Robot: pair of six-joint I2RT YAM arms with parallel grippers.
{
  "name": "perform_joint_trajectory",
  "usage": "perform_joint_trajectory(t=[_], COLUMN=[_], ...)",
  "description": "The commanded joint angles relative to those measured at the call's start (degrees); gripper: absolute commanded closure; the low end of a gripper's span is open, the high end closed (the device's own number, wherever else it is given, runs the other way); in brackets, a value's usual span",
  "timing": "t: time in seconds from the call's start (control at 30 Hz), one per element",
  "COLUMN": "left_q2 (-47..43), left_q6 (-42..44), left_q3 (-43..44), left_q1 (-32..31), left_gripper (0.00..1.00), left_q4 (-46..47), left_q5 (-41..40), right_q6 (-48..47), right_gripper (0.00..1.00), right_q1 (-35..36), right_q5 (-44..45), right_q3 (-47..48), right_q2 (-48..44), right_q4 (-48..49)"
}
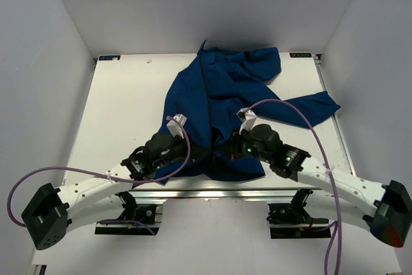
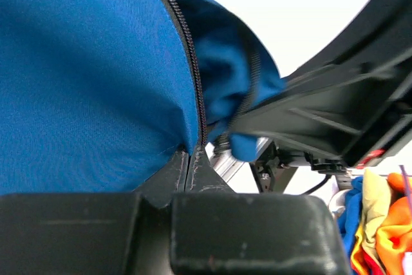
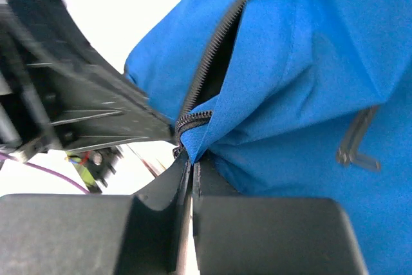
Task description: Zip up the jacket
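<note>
The jacket (image 1: 225, 88) lies on the table (image 1: 122, 114); left jaws and right jaws pinch its hem, close together.

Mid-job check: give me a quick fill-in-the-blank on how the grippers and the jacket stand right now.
The jacket lies on a ____ table.
The left gripper is ____ on the jacket.
The right gripper is shut on the ____.
Near both grippers the zipper is ____, not closed.
Missing words: white; shut; jacket; open.
</note>
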Motion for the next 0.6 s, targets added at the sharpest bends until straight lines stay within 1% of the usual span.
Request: perform_joint_trajectory(t=[0.0, 0.13, 0.2, 0.33, 0.57], left_q2=[-1.90, -3.04, -3.56, -3.83, -4.44], left_q6=[-1.24, -2.47, -2.74, -3.18, -2.83], left_q3=[0.01, -0.25, -0.08, -0.25, -0.08], left_q1=[-0.23, -0.23, -0.23, -0.32, -0.23], left_gripper=[1.00, 1.00, 1.00, 1.00, 1.00], left_q4=[2.41, 3.47, 3.64, 5.31, 5.31], left_q5=[2.11, 2.11, 1.23, 2.10, 2.37], right_q6=[-3.43, -4.83, -5.19, -5.10, -4.75], right_gripper=[1.00, 1.00, 1.00, 1.00, 1.00], right_q1=[-0.16, -0.16, -0.16, -0.16, -0.16], right_q5=[-0.53, -0.62, -3.15, -4.57, -6.60], right_q3=[-2.47, -2.75, -2.39, -2.74, -3.09], right_q2=[-5.07, -6.85, -6.33, -5.36, -4.74], right_q4=[8.54, 10.05, 10.22, 11.10, 13.39])
